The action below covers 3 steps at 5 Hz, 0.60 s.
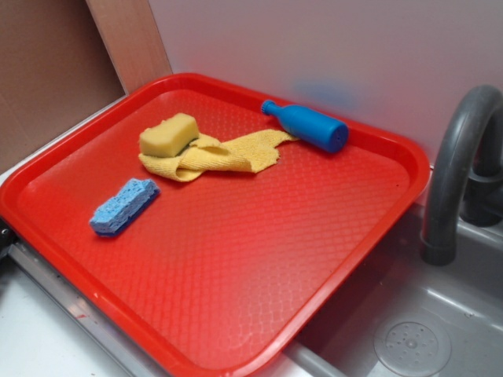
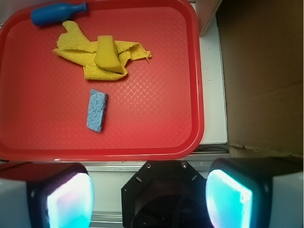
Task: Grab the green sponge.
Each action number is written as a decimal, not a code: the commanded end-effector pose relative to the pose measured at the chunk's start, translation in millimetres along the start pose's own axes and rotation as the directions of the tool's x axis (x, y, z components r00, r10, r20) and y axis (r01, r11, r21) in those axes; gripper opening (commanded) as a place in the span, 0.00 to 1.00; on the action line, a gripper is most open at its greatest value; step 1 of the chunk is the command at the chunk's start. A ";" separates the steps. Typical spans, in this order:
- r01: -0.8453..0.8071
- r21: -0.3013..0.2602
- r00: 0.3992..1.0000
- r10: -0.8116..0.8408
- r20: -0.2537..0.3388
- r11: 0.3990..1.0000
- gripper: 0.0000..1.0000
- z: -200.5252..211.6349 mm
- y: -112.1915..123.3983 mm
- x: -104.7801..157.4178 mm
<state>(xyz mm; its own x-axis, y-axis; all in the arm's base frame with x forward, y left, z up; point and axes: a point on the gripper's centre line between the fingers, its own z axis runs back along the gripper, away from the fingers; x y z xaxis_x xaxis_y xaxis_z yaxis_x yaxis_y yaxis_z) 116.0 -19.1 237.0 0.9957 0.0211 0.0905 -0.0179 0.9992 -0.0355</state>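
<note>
Wrist view, nearest first: the gripper fills the bottom edge, its two glowing pads set wide apart with nothing between them. The gripper hangs over the pale counter just outside the near rim of the red tray. On the tray, the blue sponge comes first, lying flat with its long axis running roughly away from the gripper. Beyond it is the green sponge, resting on the crumpled yellow cloth; here it shows only yellow foam, its long axis also pointing roughly away from the gripper and tilted slightly. Farthest is the blue bottle, on its side near the far rim.

Governing relation: the green sponge lies ahead of the open jaws and somewhat to the picture's left, well apart from them, with the blue sponge between. The approach should probably pass over the blue sponge, and the jaws would close across the short sides of the green sponge; the cloth beneath could be pinched along with it.

Exterior view: the gripper is absent. This view alone shows the dark green layer low on the green sponge's side, besides the grey sink and faucet beside the tray.
</note>
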 end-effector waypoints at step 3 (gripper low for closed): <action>-0.040 -0.034 0.999 0.041 0.032 0.999 1.00 -18.8 -8.7 44.8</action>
<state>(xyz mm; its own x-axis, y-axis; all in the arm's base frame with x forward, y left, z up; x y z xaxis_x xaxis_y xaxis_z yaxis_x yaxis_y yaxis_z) 159.6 -32.0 215.2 0.9940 0.0403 0.1020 -0.0333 0.9970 -0.0693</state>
